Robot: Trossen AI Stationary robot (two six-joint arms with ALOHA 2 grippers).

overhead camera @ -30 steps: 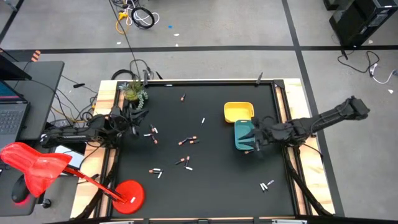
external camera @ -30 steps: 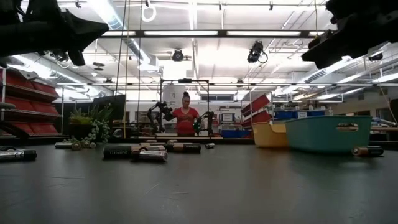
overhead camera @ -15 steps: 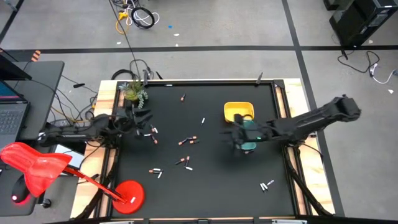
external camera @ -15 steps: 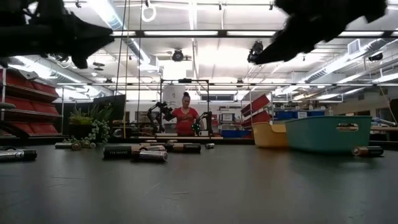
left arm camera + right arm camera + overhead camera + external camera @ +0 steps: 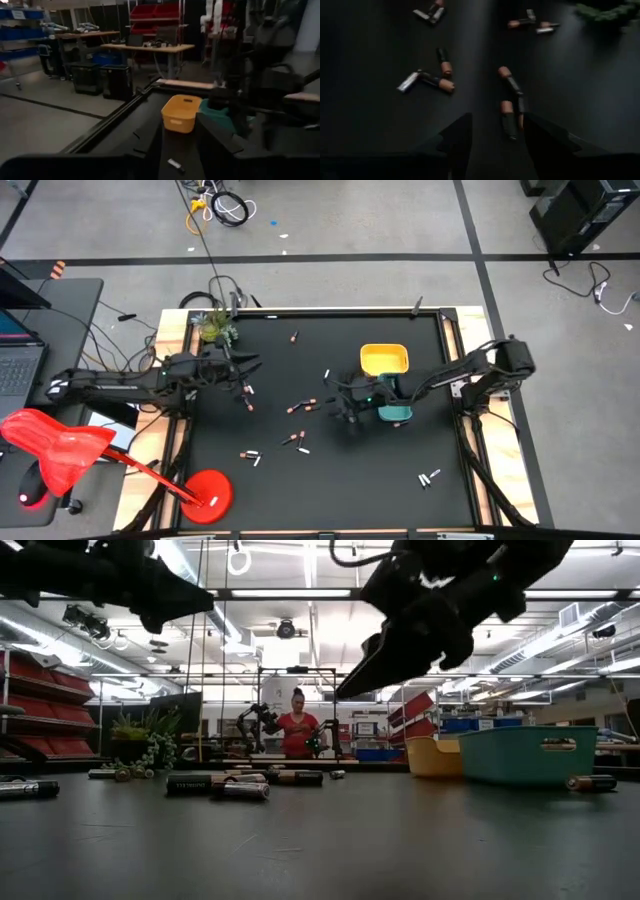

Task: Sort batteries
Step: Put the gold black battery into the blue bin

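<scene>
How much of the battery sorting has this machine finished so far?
Little looks done: many small cylindrical batteries lie scattered on the black table. I cannot see anything inside the yellow tray or teal tray. The right end effector, open and empty, hovers over a copper-ended pair. The left end effector is near others. Nearly all remains.

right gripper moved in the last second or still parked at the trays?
Yes. The right gripper has swung away from the teal tray toward the table's middle, now over the batteries there, fingers open. The left gripper hangs near the plant.
</scene>
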